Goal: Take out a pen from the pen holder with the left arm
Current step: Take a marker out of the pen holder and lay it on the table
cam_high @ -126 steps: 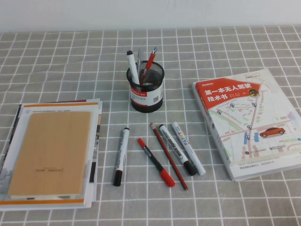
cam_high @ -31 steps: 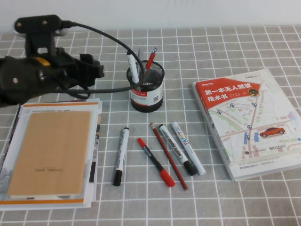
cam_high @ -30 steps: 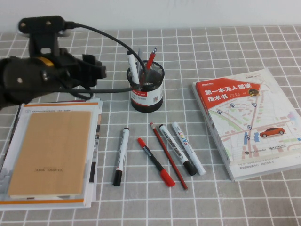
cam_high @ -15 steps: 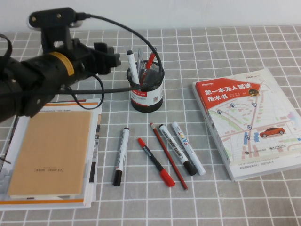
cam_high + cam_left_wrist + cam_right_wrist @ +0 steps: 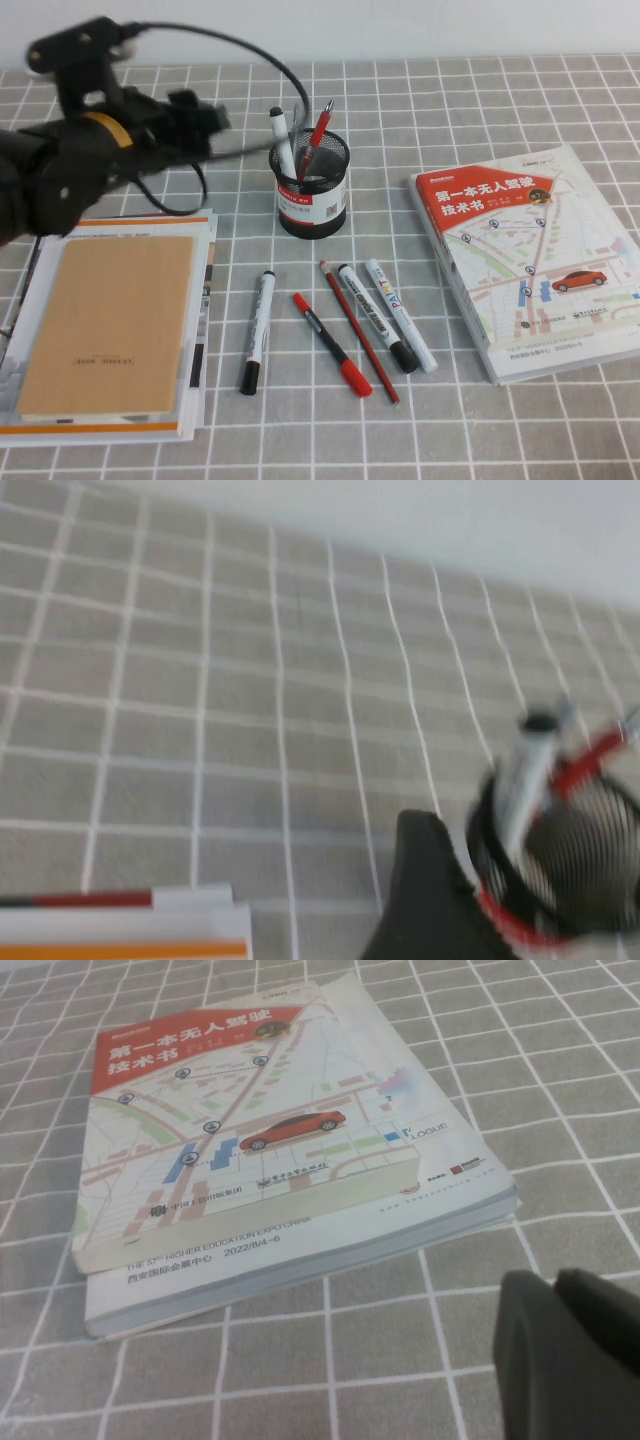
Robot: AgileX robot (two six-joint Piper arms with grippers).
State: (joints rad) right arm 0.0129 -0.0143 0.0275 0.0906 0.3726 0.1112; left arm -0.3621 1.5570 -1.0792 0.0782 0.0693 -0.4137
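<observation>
High view shows the left gripper (image 5: pixel 205 118) near the pen holder (image 5: pixel 312 185), holding nothing (I cannot tell how wide it is), all pens (image 5: pixel 283 140) inside, none taken out yet; the right gripper (image 5: pixel 555 1288) sits pinched together, empty, by the book (image 5: pixel 270 1140).

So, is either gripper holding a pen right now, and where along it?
Nothing held. The left gripper hovers left of the pen holder; the right gripper sits empty near the book.

One black wire-mesh pen holder (image 5: pixel 312 200) holds three pens: white marker (image 5: pixel 282 140), grey pen (image 5: pixel 297 120), red pen (image 5: pixel 319 128). Five lie loose: black-capped marker (image 5: pixel 256 332), red-capped pen (image 5: pixel 332 344), red pencil (image 5: pixel 359 331), thick black-tipped marker (image 5: pixel 377 317), slim white marker (image 5: pixel 400 315). One map-covered book (image 5: pixel 530 255). One tan-covered notebook (image 5: pixel 110 325).
</observation>
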